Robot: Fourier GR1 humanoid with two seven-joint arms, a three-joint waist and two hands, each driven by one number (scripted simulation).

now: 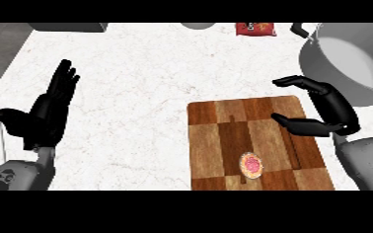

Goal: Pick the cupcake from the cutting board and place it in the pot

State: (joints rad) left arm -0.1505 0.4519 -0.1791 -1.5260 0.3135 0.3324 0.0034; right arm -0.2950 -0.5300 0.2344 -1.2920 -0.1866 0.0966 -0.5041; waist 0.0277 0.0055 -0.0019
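Note:
A small cupcake (252, 164) with pink frosting sits on the near part of the wooden checkered cutting board (218, 128). The grey pot (328, 64) stands at the right edge of the counter, beyond the board. My right hand (328, 111) hovers over the board's far right corner, open, fingers and thumb spread with nothing between them; the cupcake lies nearer and to its left. My left hand (50, 108) rests open at the left side, fingers up, far from the board.
A red packet (256, 28) lies at the counter's far edge. A grey object (69, 27) shows at the far left and a grey round one (198, 25) at the far middle. White marble counter (138, 79) lies between the hands.

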